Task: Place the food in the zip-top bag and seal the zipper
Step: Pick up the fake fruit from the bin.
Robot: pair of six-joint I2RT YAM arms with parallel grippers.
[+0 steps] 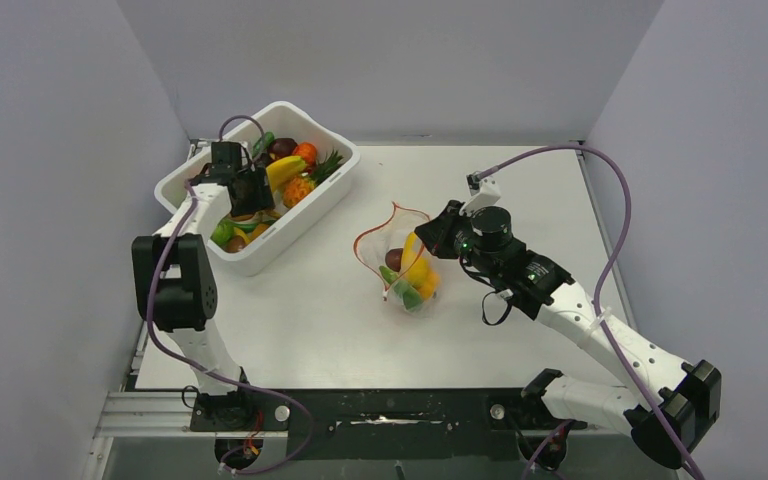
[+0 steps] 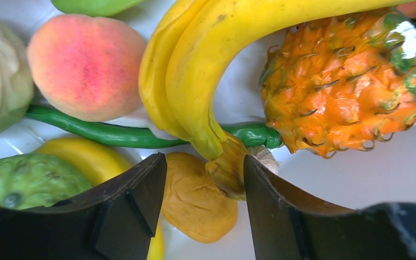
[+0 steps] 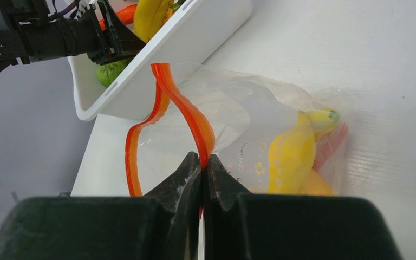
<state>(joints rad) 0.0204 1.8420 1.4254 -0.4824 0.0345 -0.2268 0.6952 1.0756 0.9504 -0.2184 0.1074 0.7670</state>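
Note:
The clear zip-top bag lies mid-table with its mouth open; it holds a yellow banana, a dark plum and green and red pieces. My right gripper is shut on the red zipper at the bag's right rim and holds the mouth up. My left gripper is open inside the white tub, its jaws astride a tan-orange lumpy toy and the banana bunch's stem. Bananas, a peach, an orange pineapple and a green bean lie around it.
The white tub stands at the back left, full of several toy foods. The left arm reaches over the tub's near side. Grey walls close in the table on the left, back and right.

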